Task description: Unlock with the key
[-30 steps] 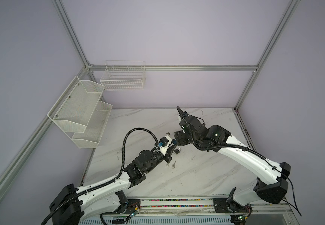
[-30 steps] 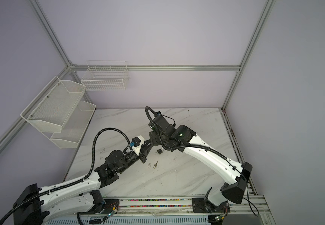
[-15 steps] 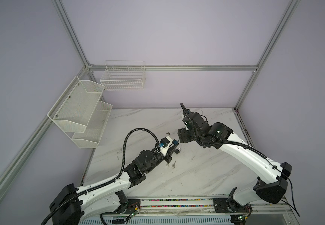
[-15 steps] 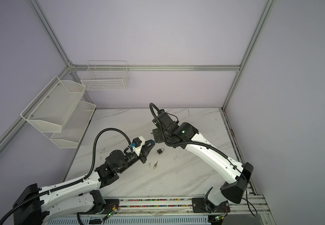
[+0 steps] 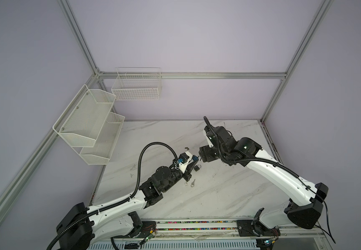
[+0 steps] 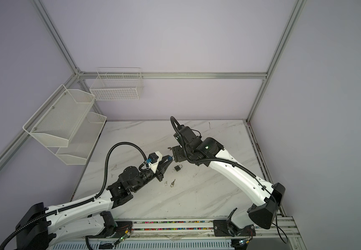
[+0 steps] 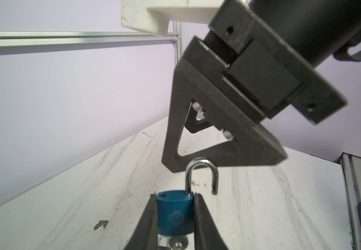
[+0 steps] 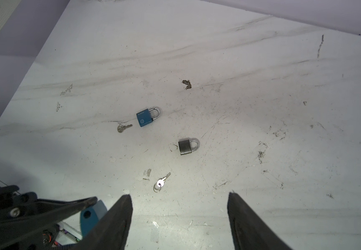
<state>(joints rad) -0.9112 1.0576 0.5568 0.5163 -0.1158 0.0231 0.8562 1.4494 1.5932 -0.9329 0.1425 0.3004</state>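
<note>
The right fingers (image 8: 116, 223) have drawn back from the blue padlock (image 7: 175, 214) and hang spread wide, holding nothing. The left fingers (image 7: 148, 229) pinch its body, low in the left wrist view, and its shackle (image 7: 188, 184) has one leg sprung free, so I'd call it unlocked.

Mid-frame in the right wrist view, a ringed key (image 8: 161, 183) lies on the tabletop (image 8: 262, 108) near a grey padlock (image 8: 185, 147). A plain key (image 8: 123, 127) lies beside a second blue padlock (image 8: 147, 118).

At upper left in both top views, the mesh shelf (image 5: 84, 121) and wire basket (image 5: 136, 88) look empty.

Blue padlock (image 7: 175, 218) bottom hidden inside left gripper (image 7: 175, 202); key (image 7: 178, 245) beneath blurred, apparently cropped by edge.
</note>
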